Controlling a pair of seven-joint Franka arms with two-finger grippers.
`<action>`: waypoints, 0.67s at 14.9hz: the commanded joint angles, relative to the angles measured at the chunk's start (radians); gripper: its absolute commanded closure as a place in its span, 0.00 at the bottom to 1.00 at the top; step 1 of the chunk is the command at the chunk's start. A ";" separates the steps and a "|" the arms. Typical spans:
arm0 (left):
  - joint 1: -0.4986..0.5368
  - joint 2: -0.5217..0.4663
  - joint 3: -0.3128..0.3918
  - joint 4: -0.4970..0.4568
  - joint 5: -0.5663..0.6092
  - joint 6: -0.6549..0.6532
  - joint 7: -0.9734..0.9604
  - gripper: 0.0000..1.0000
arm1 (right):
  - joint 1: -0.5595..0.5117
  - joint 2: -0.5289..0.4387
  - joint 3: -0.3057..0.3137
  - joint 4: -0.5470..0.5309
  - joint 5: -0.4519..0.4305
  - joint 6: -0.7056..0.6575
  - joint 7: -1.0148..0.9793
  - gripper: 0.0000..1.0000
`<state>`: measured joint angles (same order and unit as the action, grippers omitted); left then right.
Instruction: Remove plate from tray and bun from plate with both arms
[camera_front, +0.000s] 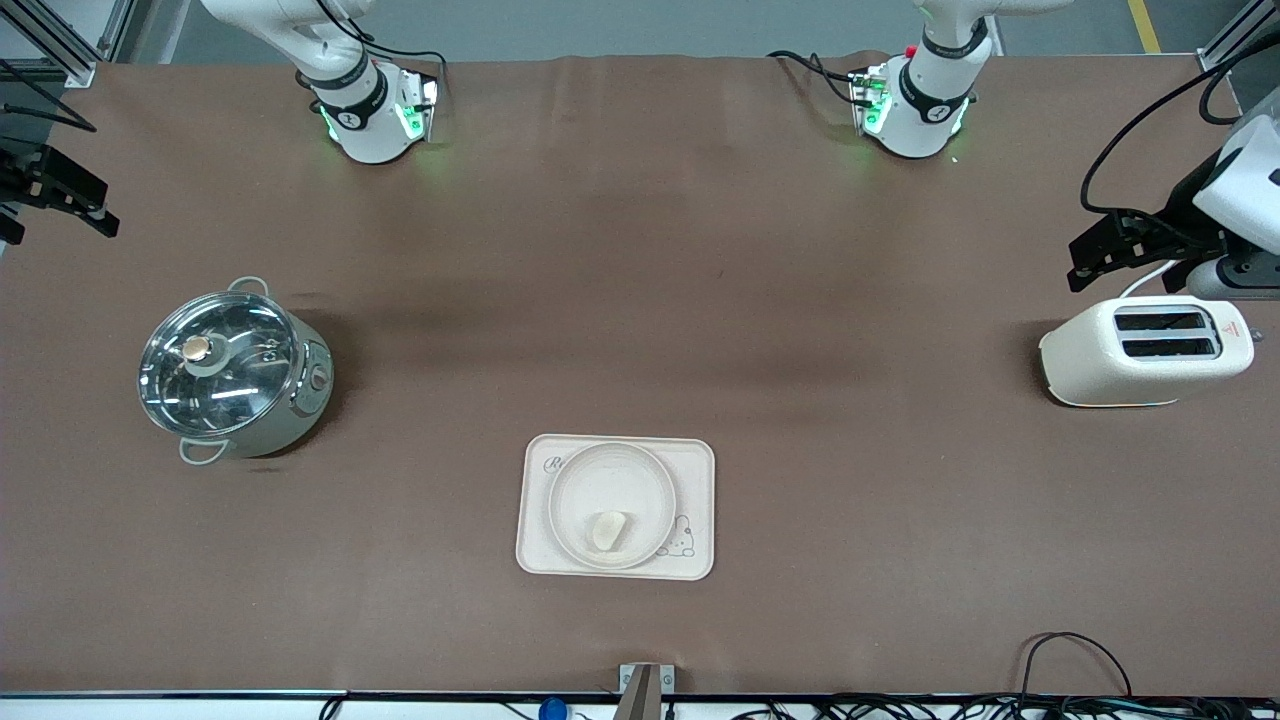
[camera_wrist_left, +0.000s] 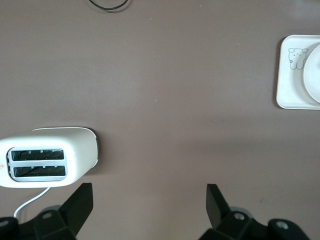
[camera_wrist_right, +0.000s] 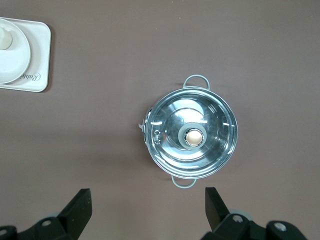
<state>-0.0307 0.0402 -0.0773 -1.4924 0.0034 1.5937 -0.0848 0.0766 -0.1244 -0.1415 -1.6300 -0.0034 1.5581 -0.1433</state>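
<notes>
Front view: the bun (camera_front: 608, 529) sits on the plate (camera_front: 573, 500), which sits on the tray (camera_front: 694, 468) on the desk (camera_front: 640, 250). Its long axis runs roughly toward the robots, leaning a bit. The left pincer (camera_front: 1090, 262) hangs over the toaster (camera_front: 1145, 352) end.

Left wrist view: left pincer (camera_wrist_left: 150, 200) wide open, gripping nothing, toaster (camera_wrist_left: 47, 157) just beside it, tray (camera_wrist_left: 292, 75) well apart.

Right wrist view: right pincer (camera_wrist_right: 147, 202) open too, empty, above the desk near the pot (camera_wrist_right: 190, 131); bun (camera_wrist_right: 4, 37) barely visible at the edge.
</notes>
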 joint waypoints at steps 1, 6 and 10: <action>0.000 -0.003 0.001 0.015 0.012 -0.020 -0.006 0.00 | 0.009 0.002 -0.001 0.013 0.003 -0.010 0.021 0.00; -0.003 0.013 -0.002 0.044 0.010 -0.043 -0.013 0.00 | 0.015 0.005 -0.003 0.015 0.002 -0.007 0.022 0.00; -0.003 0.015 -0.006 0.043 0.007 -0.043 -0.018 0.00 | 0.041 0.083 -0.001 0.048 0.005 0.002 0.021 0.00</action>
<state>-0.0327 0.0410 -0.0787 -1.4808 0.0034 1.5737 -0.0852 0.0884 -0.1074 -0.1405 -1.6271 -0.0029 1.5617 -0.1420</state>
